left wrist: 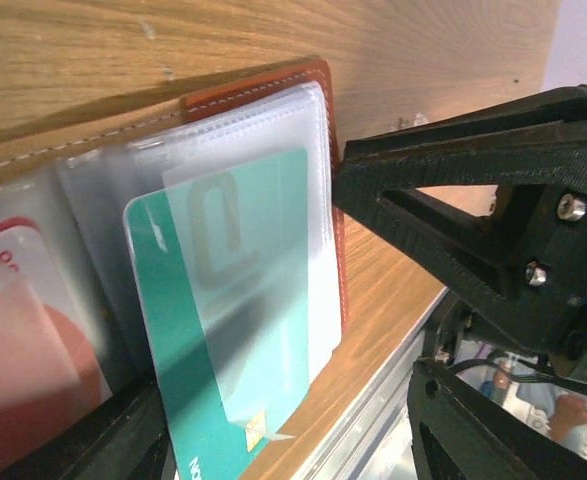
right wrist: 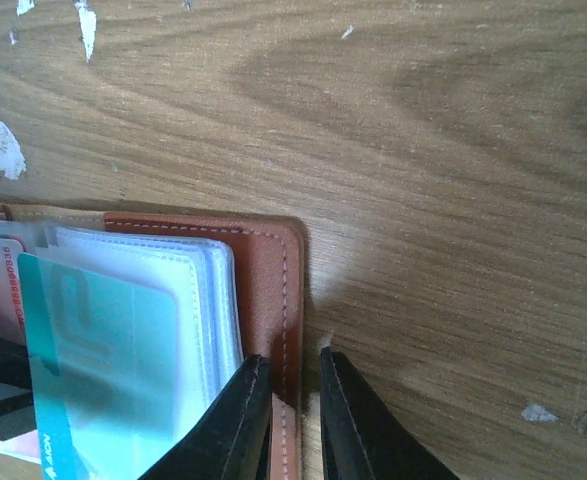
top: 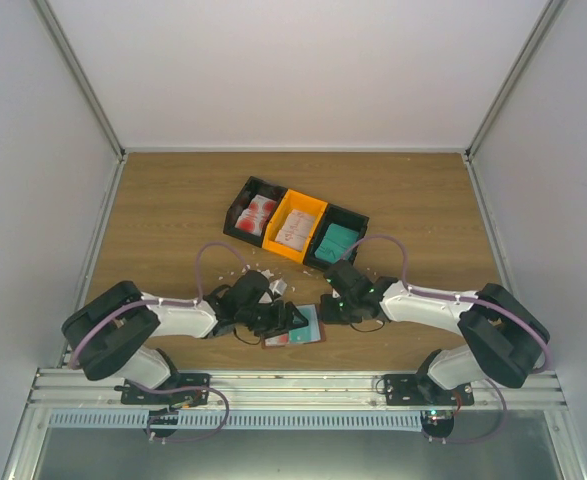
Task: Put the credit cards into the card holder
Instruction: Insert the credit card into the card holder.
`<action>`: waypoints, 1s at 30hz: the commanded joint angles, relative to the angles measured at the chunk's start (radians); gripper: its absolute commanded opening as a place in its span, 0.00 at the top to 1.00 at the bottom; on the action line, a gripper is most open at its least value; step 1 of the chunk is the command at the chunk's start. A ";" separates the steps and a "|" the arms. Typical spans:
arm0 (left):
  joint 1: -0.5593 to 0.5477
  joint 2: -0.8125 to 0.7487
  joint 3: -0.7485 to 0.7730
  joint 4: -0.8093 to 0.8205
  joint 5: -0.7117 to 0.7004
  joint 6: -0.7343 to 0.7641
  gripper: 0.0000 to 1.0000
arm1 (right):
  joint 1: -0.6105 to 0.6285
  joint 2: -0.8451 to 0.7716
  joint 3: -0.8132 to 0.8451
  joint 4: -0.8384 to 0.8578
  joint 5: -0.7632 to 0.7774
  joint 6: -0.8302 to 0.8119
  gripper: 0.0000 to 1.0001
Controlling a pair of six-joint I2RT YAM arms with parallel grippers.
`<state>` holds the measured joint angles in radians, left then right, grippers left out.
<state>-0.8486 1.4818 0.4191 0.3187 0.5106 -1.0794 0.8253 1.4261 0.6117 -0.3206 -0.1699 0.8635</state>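
Right end effector (right wrist: 293, 358) is slightly open astride the outer edge of the card holder (right wrist: 271, 262) — pinning it open on the surface, I judge. Left end effector (top: 291, 320) stands released around the teal credit card (left wrist: 223, 330), which sits partway inside the holder's clear sleeve — not yet fully seated.

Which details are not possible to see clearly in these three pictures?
Top view: the card holder is partly covered by the left end effector; its pockets are too small to count.
Left wrist view: lettering on the teal card is cut off by the bottom edge; the red-blotched card is blurred.
Right wrist view: the frame edge cuts off the card holder's left half.
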 commanded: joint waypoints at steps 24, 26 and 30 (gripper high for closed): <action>-0.079 -0.175 0.195 -0.625 -0.274 0.201 0.25 | 0.021 -0.144 -0.023 -0.123 0.010 -0.042 0.58; -0.084 -0.179 0.210 -0.671 -0.296 0.214 0.23 | 0.022 -0.142 -0.022 -0.123 0.003 -0.047 0.57; -0.084 -0.215 0.198 -0.722 -0.332 0.198 0.29 | 0.047 -0.137 -0.012 -0.118 -0.006 -0.043 0.58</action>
<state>-0.9257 1.3094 0.6132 -0.3119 0.2447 -0.8970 0.8391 1.2926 0.5900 -0.4282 -0.1658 0.8265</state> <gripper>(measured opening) 0.748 0.425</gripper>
